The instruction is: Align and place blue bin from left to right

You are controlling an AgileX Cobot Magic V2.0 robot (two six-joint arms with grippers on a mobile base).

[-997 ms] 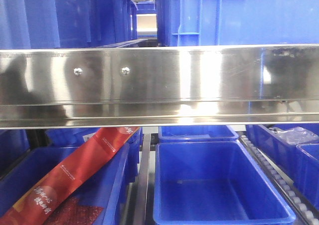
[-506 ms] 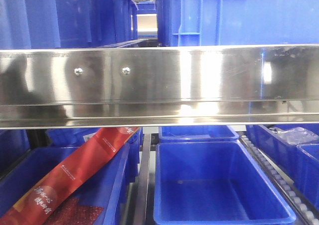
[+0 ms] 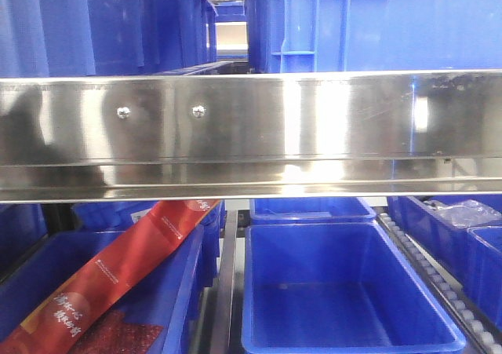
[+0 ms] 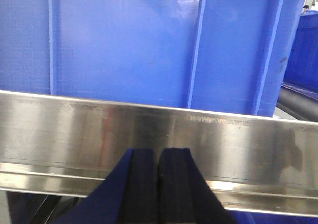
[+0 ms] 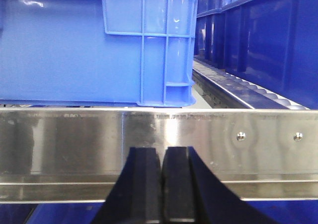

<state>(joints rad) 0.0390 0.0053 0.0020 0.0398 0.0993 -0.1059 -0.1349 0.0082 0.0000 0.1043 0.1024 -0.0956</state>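
Hard to get the whole picture here — steel shelf rail running straight across the middle of the front view, cutting off the bottoms of everything on the upper shelf. Only the left part of the blue bin visible there, upper right of the frame, top and right side cropped out. Same story in both wrist views: blue bin filling the top of the left wrist frame, sitting right behind the rail, rim out of shot. From the right wrist, blue bin in the upper left, ribbed corner toward the centre, standing upright on the shelf just behind the rail. Long axis — can't really tell, too cropped, though one broad flat wall squarely facing each wrist camera.

Left gripper at bottom centre, black pads pressed together, nothing between them. Right gripper same deal, closed up on nothing, low in frame in front of the rail.

Below the rail in the front view: an open blue tub lower right, red packet leaning in another tub lower left, roller track at far right.
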